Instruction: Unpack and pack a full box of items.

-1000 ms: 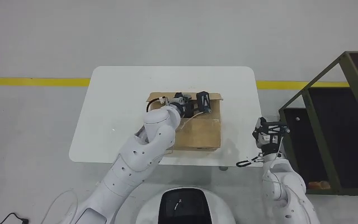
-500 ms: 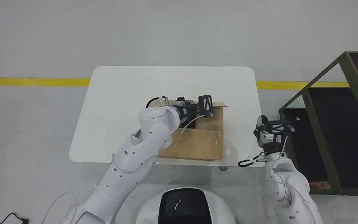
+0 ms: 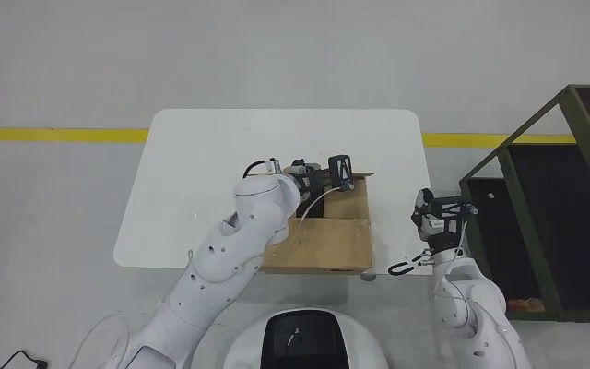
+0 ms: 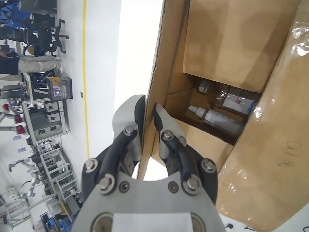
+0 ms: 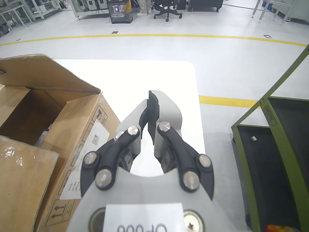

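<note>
The left claw point(image 4: 149, 111) pinches the edge of a cardboard flap point(image 4: 166, 37) of the box point(image 3: 323, 242), with one finger on each side of the cardboard. This flap stands up at the far side of the box. The box sits on the white table point(image 3: 194, 175), in its right half and close to the front edge. A second flap with shiny tape point(image 4: 277, 126) lies over the near part of the opening, and the side flaps leave only a gap in the middle open.

At the bottom of the box a white bottle point(image 4: 217, 120) lies on its side. Just beside it are a clear container with a grey cap point(image 4: 205, 87) and a small white packet point(image 4: 237, 102).

The right claw point(image 5: 149, 112) has its pads pressed together and holds nothing. It hangs at the right edge of the table, beside the box and apart from it. A green frame cart point(image 3: 525, 194) stands on the floor to the right of the table.
</note>
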`<state>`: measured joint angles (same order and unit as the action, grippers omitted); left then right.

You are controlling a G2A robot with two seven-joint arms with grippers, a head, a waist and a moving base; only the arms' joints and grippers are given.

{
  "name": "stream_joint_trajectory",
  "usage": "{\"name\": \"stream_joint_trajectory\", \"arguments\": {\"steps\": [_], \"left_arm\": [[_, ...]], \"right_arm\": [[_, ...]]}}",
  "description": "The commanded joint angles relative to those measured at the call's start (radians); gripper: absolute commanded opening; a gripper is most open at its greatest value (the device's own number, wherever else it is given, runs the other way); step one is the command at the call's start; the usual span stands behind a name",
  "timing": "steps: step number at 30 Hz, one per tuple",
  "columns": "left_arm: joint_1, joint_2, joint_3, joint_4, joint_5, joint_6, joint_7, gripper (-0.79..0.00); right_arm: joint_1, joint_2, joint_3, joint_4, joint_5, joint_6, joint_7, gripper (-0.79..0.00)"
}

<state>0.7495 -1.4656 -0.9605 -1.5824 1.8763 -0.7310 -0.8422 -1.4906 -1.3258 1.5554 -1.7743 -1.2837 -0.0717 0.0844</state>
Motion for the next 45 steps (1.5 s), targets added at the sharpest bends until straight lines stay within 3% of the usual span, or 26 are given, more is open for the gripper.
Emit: {"name": "stream_joint_trajectory", "arguments": {"steps": [1,9,18,29,45], "left_arm": [[-0.02,-0.001,0.01,0.028,0.043,0.037,0.04,0.0],[-0.114,-0.017,0.061,0.196,0.179,0.191,0.184,0.0],[-0.206,-0.058,0.134,0.407,0.218,0.325,0.255,0.0],[-0.307,-0.118,0.215,0.627,0.232,0.389,0.282,0.0],[-0.366,-0.188,0.28,0.817,0.246,0.397,0.315,0.0]], "right_arm": [[0.003,0.001,-0.001,0.004,0.0,-0.002,0.001,-0.693],[0.007,0.003,0.002,0.015,0.001,-0.002,0.0,-0.699],[-0.002,0.005,0.006,0.014,0.0,0.012,-0.001,-0.745],[-0.01,0.006,0.004,0.012,0.0,0.021,-0.003,-0.785],[-0.016,0.009,0.009,0.01,0.005,0.021,-0.011,-0.785]]}}
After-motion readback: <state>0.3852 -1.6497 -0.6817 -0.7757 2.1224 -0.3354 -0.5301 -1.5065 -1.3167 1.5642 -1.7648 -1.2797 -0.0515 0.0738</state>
